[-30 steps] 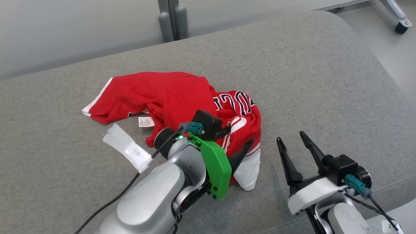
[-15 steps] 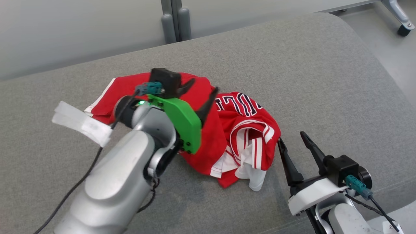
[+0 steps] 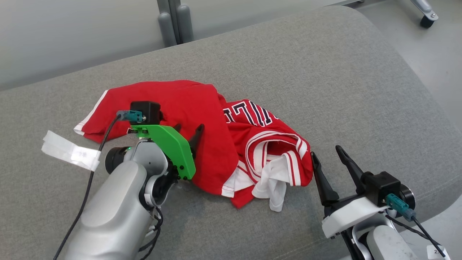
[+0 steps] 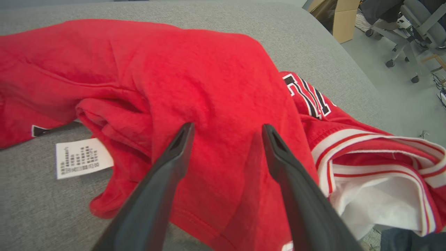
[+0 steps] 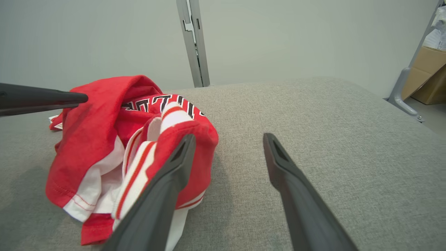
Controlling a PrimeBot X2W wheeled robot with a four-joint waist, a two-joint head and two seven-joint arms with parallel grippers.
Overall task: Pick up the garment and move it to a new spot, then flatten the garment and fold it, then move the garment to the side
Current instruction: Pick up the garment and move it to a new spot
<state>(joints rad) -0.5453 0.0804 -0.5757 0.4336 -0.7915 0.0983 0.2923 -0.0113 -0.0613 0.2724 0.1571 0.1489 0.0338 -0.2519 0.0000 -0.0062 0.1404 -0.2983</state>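
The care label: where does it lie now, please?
In the left wrist view, the care label lies on the grey cushion, left of the left gripper, against the garment.

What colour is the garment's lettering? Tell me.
Black with white outlines; the lettering shows best in the left wrist view.

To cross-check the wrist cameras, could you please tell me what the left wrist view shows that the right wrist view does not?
Left wrist view: a white care label and office chairs. Right wrist view: a grey post against the wall. Both: the crumpled red garment on the grey cushion.
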